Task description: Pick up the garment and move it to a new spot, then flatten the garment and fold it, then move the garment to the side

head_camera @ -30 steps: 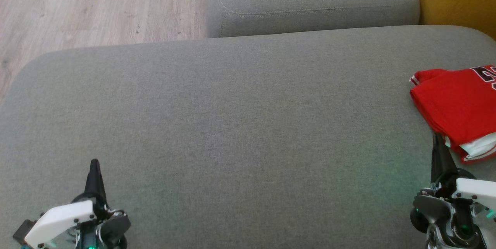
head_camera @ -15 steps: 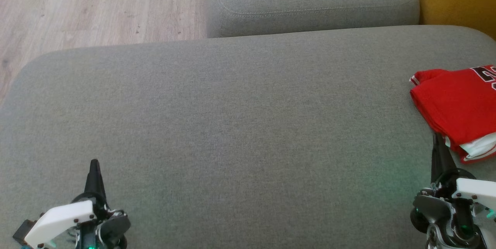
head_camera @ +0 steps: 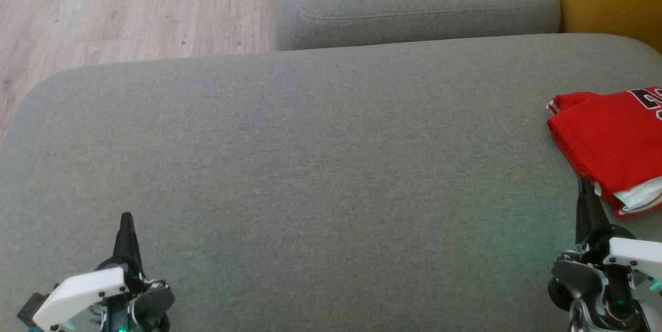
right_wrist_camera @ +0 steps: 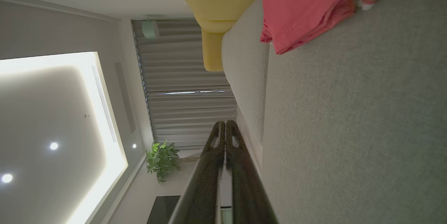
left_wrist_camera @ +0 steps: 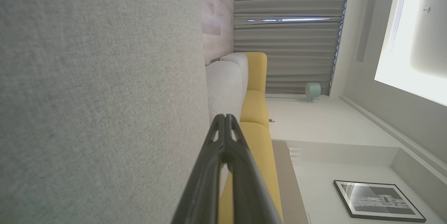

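No movement over the last second: same pose for the left end effector (head_camera: pixel 125 218), same pose for the right end effector (head_camera: pixel 583 184), same lie of the red garment (head_camera: pixel 610 140) on the grey sofa cushion (head_camera: pixel 310 166). Judged from that stillness and from the compact, layered look of the cloth: probably a pause at the close of the task, with folding done and the shift to the side already made. Little left to do, it seems, beyond keeping clear of the pile.

Both end effectors pressed together, tips meeting, pinching nothing; plain in each wrist view.

Red garment just ahead of the right end effector and off to its right, near its tips but apart from them, with a strip of bare cushion between in the right wrist view. Well apart from the left end effector, far across the cushion on its right. Cut off by the right edge of the head view, so full outline impossible to tell.
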